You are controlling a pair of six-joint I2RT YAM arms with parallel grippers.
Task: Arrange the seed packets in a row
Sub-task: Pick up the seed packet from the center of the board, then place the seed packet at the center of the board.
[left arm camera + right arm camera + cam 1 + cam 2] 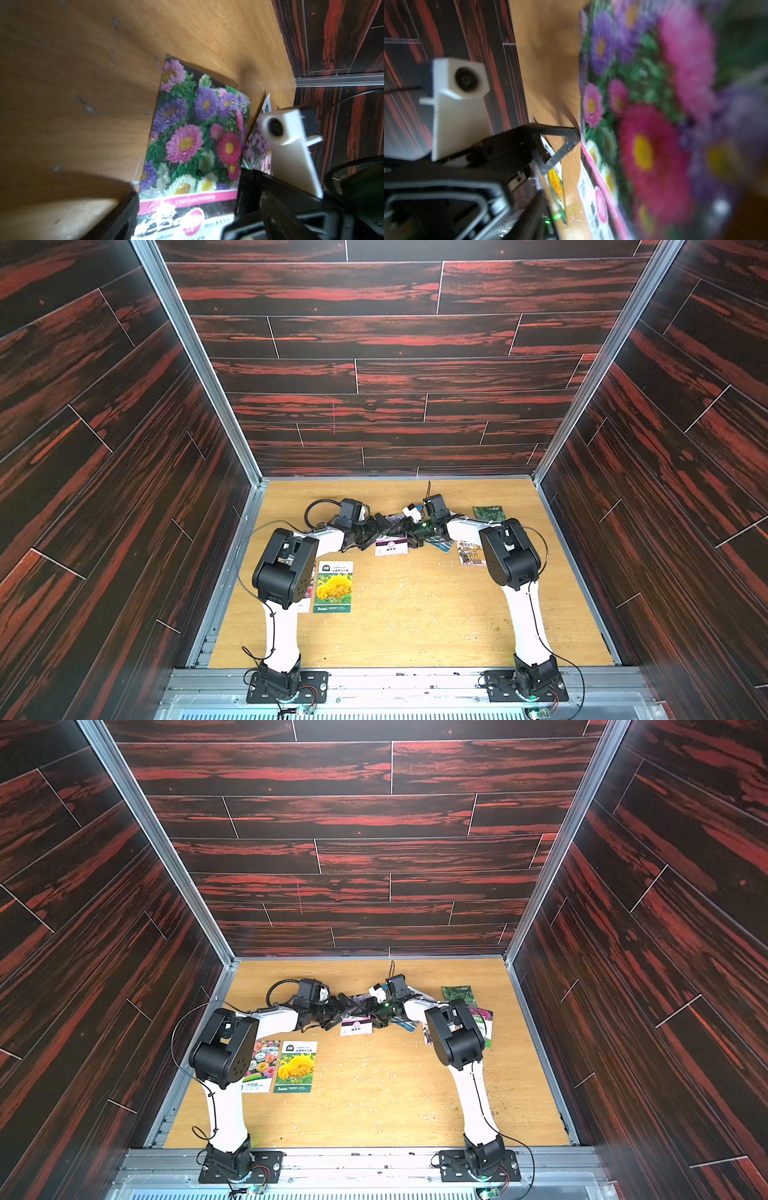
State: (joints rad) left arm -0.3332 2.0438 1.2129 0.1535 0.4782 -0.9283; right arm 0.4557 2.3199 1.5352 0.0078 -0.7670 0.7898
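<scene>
The chrysanthemum packet [193, 135] lies near the back middle of the tabletop [415, 614]. The left end effector [376, 531] has its fingers wide apart, one on each side of this packet. One fingertip [574, 135] touches the packet's edge. The right end effector [415, 533] is right at the packet too, but I cannot tell if it grips it. The yellow flower packet [333, 587] and the mixed flowers packet [261, 1065] lie flat, side by side, by the left arm. The green packet [489, 513] and the shop picture packet [469, 553] lie by the right arm.
</scene>
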